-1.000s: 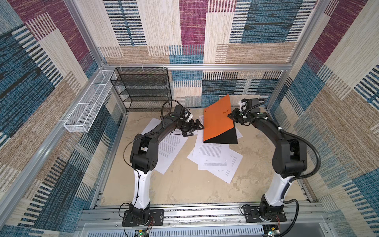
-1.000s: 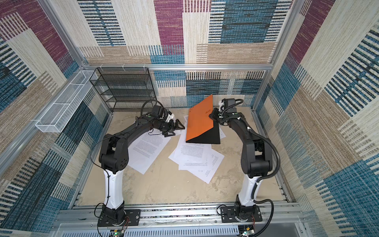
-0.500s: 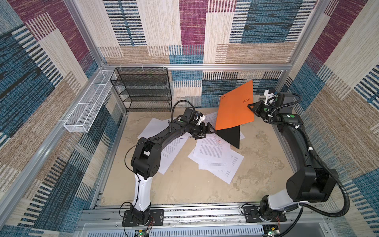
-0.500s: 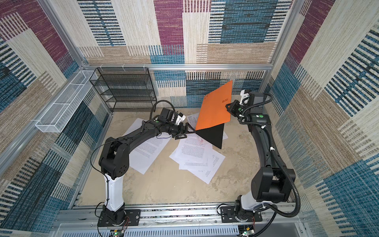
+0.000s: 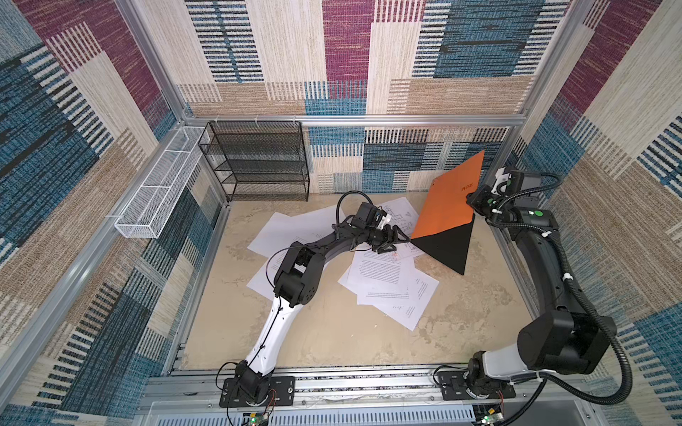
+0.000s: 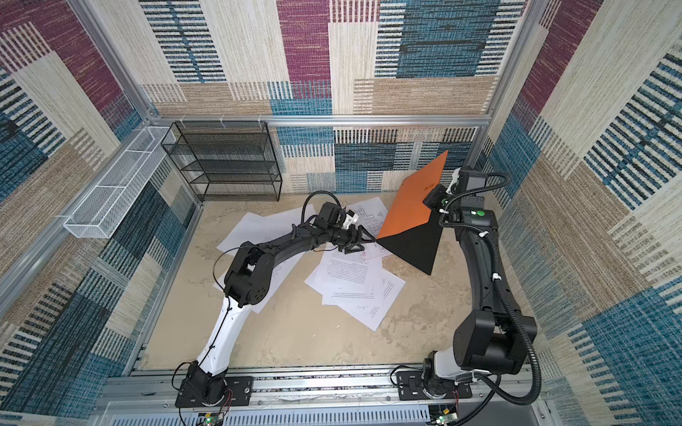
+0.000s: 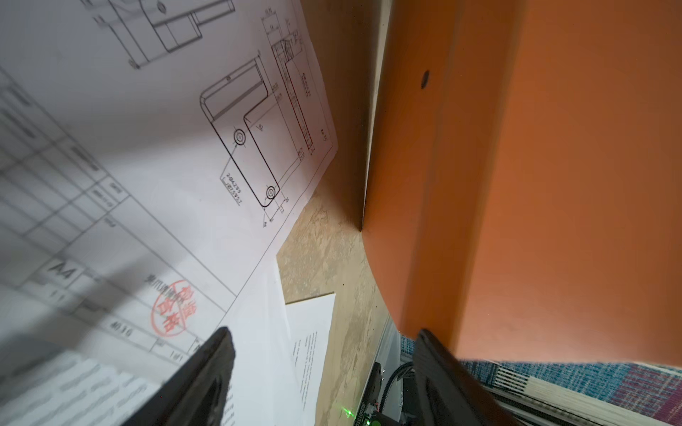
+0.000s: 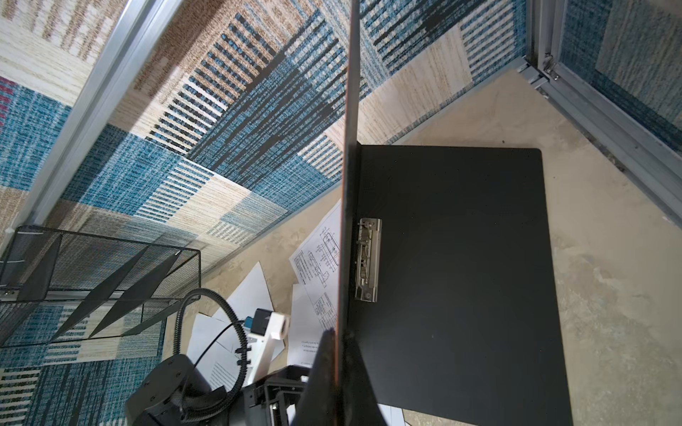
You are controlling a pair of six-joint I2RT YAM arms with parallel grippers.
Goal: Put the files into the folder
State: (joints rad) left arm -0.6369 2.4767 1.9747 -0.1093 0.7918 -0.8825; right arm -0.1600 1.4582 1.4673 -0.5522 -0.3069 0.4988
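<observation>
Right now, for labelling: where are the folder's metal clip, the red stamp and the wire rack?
metal clip [image 8: 368, 258]: right wrist view, middle of its silver bar.
red stamp [image 7: 173, 311]: left wrist view, centre of the ink.
wire rack [image 5: 258, 166]: a top view, centre of its mesh shelves.

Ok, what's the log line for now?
folder: open, orange side raised | right gripper: shut on folder | left gripper: open, by folder | files: on table
</observation>
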